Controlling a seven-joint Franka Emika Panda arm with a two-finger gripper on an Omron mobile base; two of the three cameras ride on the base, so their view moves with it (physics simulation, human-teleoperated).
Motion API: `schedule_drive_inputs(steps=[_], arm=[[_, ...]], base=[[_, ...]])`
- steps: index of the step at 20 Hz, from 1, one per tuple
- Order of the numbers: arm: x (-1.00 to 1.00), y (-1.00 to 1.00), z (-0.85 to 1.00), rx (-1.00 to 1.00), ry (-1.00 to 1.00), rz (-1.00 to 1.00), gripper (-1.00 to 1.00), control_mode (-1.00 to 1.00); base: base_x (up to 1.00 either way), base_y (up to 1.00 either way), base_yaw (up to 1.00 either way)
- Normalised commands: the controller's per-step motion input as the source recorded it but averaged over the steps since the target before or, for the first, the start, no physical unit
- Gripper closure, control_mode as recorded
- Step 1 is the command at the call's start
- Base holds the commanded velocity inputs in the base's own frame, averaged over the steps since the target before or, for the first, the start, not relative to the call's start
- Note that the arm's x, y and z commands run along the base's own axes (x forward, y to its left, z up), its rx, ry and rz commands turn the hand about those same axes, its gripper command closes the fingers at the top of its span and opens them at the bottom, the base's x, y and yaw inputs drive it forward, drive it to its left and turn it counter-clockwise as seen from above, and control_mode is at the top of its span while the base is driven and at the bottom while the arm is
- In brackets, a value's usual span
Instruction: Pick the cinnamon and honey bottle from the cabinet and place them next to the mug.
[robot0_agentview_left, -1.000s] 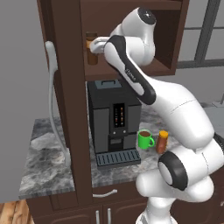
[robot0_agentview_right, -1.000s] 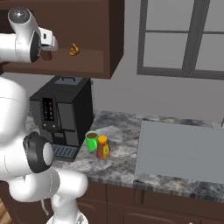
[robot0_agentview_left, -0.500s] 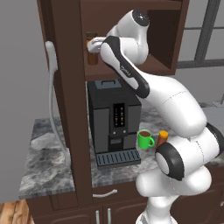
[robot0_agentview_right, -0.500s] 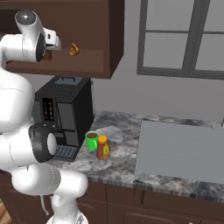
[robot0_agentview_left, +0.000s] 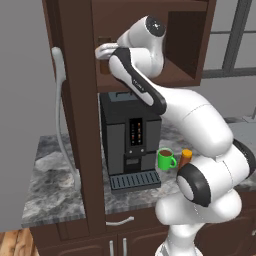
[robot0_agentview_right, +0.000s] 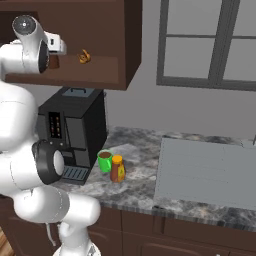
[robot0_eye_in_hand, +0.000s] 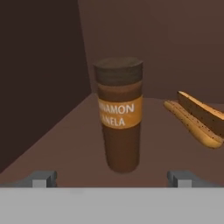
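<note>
- So, left base view: the arm reaches up into the cabinet (robot0_agentview_left: 75, 125), with the gripper (robot0_agentview_left: 102, 50) at the front edge of the open shelf. I can't tell how wide the fingers are from here. The cinnamon (robot0_agentview_left: 104, 42) is just a dark sliver right behind the hand. Down on the counter (robot0_agentview_left: 50, 185), the mug (robot0_agentview_left: 165, 159) sits just beside the coffee machine (robot0_agentview_left: 129, 140), and the honey bottle (robot0_agentview_left: 186, 157) is on the mug's other side, partly hidden by the arm. The cabinet door with its pale curved handle (robot0_agentview_left: 61, 110) stands open to the left, so there's room on that side.
- Right base view: the gripper (robot0_agentview_right: 59, 46) pokes out from behind the arm's elbow into the shelf. The cinnamon (robot0_agentview_right: 53, 61) peeks out below it, near the shelf's left end. A small tan-golden piece (robot0_agentview_right: 84, 56) lies further right on the same shelf, well apart. The green mug (robot0_agentview_right: 105, 160) and honey bottle (robot0_agentview_right: 118, 168) stand almost touching on the grey stone counter (robot0_agentview_right: 200, 200).
- Hand view: the fingers (robot0_eye_in_hand: 40, 179) are spread wide, holding nothing, one tip low on each side. The cinnamon (robot0_eye_in_hand: 120, 114) stands upright between them but further back, not touching either. It's a dark brown jar with an orange-tan label band. Dark cabinet wall close on the left; the tan piece (robot0_eye_in_hand: 197, 120) lies on the right, near but apart.
</note>
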Motion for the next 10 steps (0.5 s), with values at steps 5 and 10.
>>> schedule_drive_inputs(steps=[5,10], arm=[[0.11,0.01,0.00,0.00,0.00,0.00,-1.00,-1.00],[0.22,0.00,0.00,0.00,0.08,0.00,-1.00,-1.00]], base=[[0.00,0.00,0.00],[0.00,0.00,0.00]])
